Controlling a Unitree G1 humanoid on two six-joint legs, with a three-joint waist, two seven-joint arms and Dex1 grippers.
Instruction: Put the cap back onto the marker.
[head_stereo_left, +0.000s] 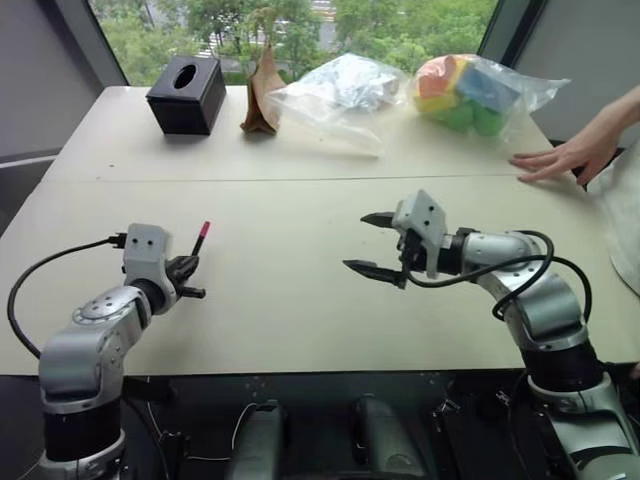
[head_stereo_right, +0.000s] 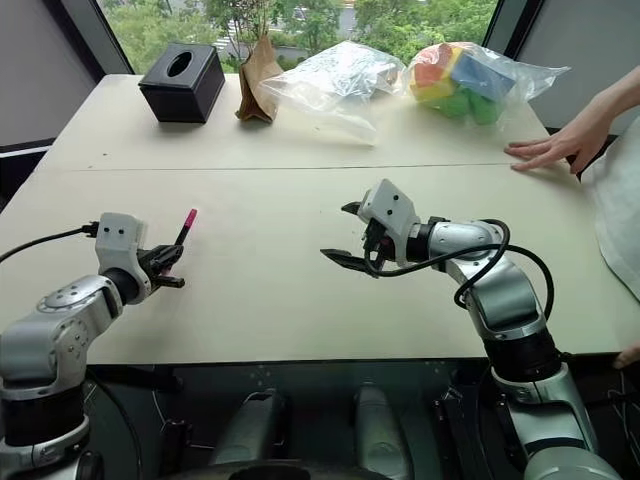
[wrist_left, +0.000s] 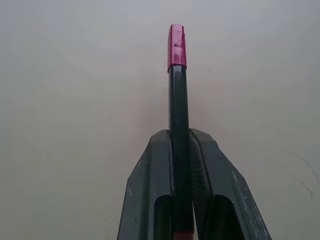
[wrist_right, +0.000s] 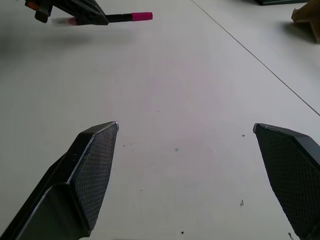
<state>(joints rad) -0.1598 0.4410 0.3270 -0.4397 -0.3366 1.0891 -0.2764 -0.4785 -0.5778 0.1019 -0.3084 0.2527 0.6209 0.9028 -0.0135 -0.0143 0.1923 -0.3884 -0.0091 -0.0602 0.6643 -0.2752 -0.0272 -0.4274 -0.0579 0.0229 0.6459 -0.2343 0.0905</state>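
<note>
Gripped between the closed black fingers of the left gripper (head_stereo_left: 190, 279), the slim black-barrelled marker (wrist_left: 179, 145) juts upward over the smooth pale table (head_stereo_left: 280, 330), its small glossy pink plastic cap (wrist_left: 176, 47) seated on the far end. Capping looks finished; what remains, I judge, is setting the marker down. Well to the marker's right, the right gripper (head_stereo_left: 368, 243) hangs with textured jaws wide and empty.

Looks like an office or meeting room: a long pale desk (head_stereo_left: 300, 200), a black cube-shaped tissue box (head_stereo_left: 187, 94), big windows onto green trees (head_stereo_left: 300, 25).
</note>
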